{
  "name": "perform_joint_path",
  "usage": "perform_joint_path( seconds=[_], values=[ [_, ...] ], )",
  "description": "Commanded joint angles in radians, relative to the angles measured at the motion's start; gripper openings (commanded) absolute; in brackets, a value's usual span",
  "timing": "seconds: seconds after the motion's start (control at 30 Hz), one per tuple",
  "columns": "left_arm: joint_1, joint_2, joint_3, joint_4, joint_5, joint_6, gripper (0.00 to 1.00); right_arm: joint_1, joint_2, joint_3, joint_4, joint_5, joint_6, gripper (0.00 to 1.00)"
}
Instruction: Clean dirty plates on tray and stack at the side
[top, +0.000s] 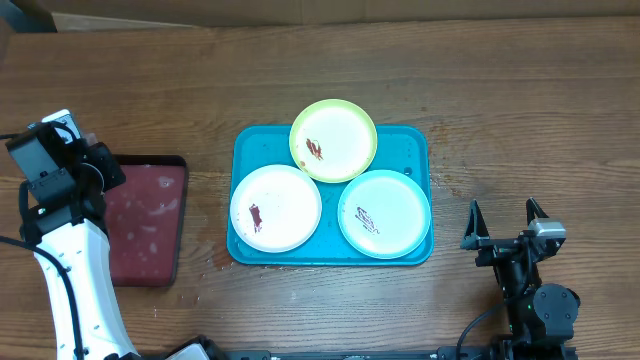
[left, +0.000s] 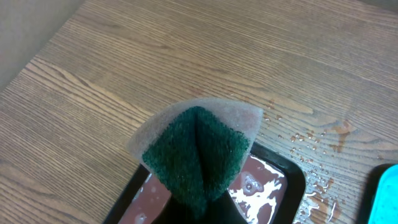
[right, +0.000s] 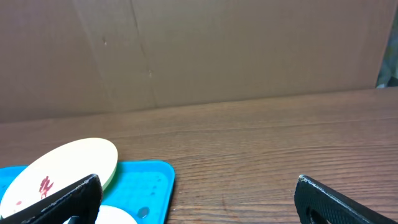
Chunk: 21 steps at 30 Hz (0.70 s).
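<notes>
Three smeared plates lie on the turquoise tray (top: 415, 140): a yellow-green plate (top: 334, 139) at the back, resting on the rims of a white-pink plate (top: 276, 207) at front left and a pale mint plate (top: 385, 213) at front right. My left gripper (top: 100, 165) is at the far left above the dark red tray and is shut on a folded green sponge (left: 196, 155). My right gripper (top: 503, 222) is open and empty to the right of the turquoise tray (right: 146, 180). The yellow-green plate also shows in the right wrist view (right: 68, 165).
A dark red black-rimmed tray (top: 150, 220) with wet foamy patches (left: 264, 186) lies at the left. Water drops spot the wood (left: 314, 140) beside it. A cardboard wall (right: 199, 50) stands behind the table.
</notes>
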Motion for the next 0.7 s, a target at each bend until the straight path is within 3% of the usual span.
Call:
perform_joint_path(
  seconds=[0.0,0.17,0.37,0.53,0.67],
  values=[
    [-0.003,0.0,0.003,0.008,-0.05,0.02,0.04,-0.003,-0.008,-0.01,0.008,0.003,-0.003,1.0],
    [-0.029,0.0,0.003,0.009,-0.248,0.103,0.04,-0.003,-0.008,-0.01,0.008,0.003,-0.003,1.0],
    [-0.108,0.0,0.003,0.023,-0.331,0.173,0.04,-0.003,-0.008,-0.01,0.008,0.003,-0.003,1.0],
    [-0.192,0.0,0.003,0.055,-0.563,0.211,0.04,-0.003,-0.008,-0.01,0.008,0.003,-0.003,1.0],
    [-0.23,0.0,0.003,0.069,-0.657,0.256,0.04,-0.003,-0.008,-0.01,0.008,0.003,-0.003,1.0]
  ],
)
